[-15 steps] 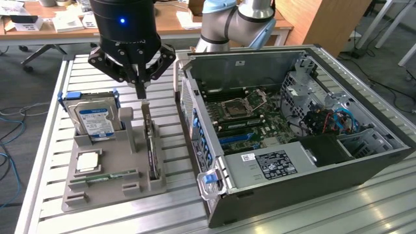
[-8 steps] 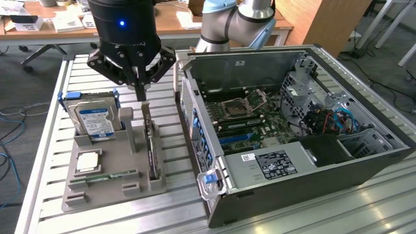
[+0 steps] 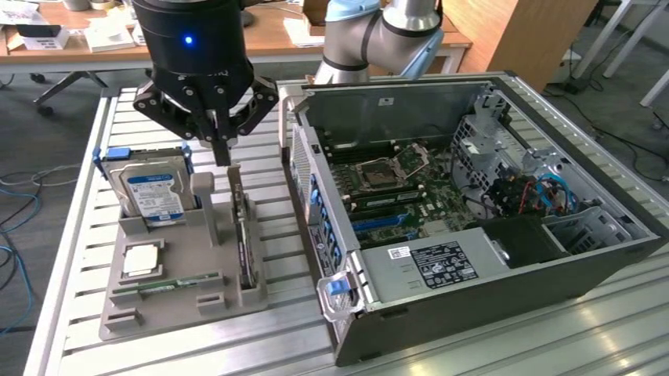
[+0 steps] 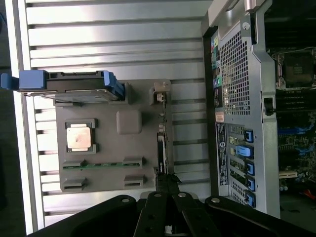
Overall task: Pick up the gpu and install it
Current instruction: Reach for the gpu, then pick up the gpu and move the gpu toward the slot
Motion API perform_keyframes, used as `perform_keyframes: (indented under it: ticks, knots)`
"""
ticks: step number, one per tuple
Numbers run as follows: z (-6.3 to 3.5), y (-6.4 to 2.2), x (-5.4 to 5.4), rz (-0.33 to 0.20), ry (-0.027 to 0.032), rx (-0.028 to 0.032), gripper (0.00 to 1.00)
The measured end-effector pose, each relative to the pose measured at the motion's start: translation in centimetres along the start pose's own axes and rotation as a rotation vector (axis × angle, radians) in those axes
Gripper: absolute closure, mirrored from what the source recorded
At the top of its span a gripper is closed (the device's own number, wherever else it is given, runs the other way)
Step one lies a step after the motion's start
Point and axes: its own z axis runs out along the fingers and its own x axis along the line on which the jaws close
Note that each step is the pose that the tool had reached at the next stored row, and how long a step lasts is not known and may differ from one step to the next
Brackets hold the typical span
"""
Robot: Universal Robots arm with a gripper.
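**A:** Exterior view first. The jaws are pressed together, tips pointing down over the nearer half of the gpu (image 3: 243,235). It stands on edge in the grey holder (image 3: 157,309), in the slot on the exterior view's right, and the holder sits on the bench (image 3: 293,348).

**B:** Is the card's edge caught between them?

**A:** No. The tips sit well above its top edge, not touching.

**B:** Then that's my worry. A thin card held at one end could swing on the way up and bind in its slot, or slip free.

**A:** The computer case (image 3: 627,211) is also a risk. Its rear panel (image 3: 303,180) stands just beside the holder, so a tilted card could knock against it. The hard drive (image 3: 155,192) is on the holder's far left and looks well out of the way.

**B:** What does each camera add?

**A:** The exterior view gives the height of the jaws over the holder. It also looks into the open case, to the motherboard (image 3: 408,188) and its blue slots (image 3: 378,225).

**B:** And the wrist view?

**A:** It looks straight down the card's length, so I can judge how the tips line up with its edge. It also lays out the processor (image 4: 80,137) and the memory stick (image 4: 101,165) flat.
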Motion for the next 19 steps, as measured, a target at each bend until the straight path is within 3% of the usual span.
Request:
perform_keyframes:
  ticks: [14, 16, 19]
  knots:
    - [0.00, 0.00, 0.01, 0.000, 0.0000, 0.0000, 0.89]
    - [0.00, 0.00, 0.01, 0.000, 0.0000, 0.0000, 0.83]
    - [0.00, 0.00, 0.01, 0.000, 0.0000, 0.0000, 0.65]
